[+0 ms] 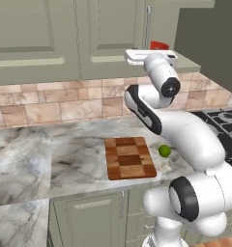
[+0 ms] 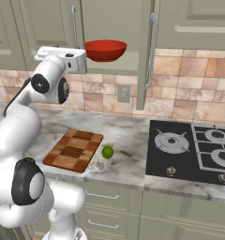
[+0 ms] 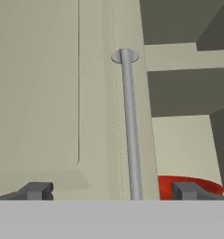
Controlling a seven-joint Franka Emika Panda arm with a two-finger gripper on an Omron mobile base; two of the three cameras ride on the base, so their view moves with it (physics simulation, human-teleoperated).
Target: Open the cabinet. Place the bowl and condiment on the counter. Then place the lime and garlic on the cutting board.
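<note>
Nearest me, on the counter (image 2: 128,136), lies one board (image 2: 73,150), bare. One lime (image 2: 107,151) sits on the marble just off its edge at about three o'clock, and one garlic (image 2: 99,164) rests near the board's front corner, at five o'clock from it; neither is on the wood yet. Higher up, the claw (image 3: 111,190) stands wide, holding nothing, with one silver handle (image 3: 129,126) running up between its tips. Behind that handle is the cabinet (image 2: 109,35): one door (image 1: 195,29) is swung out, the other (image 3: 62,93) is closed. One red bowl (image 2: 105,49) sits on the shelf at the cabinet's bottom edge, at two o'clock from the hand. I can't make out the condiment. I'd call the task barely begun: cabinet half opened, bowl and bottle to bring down, lime and garlic to move.
</note>
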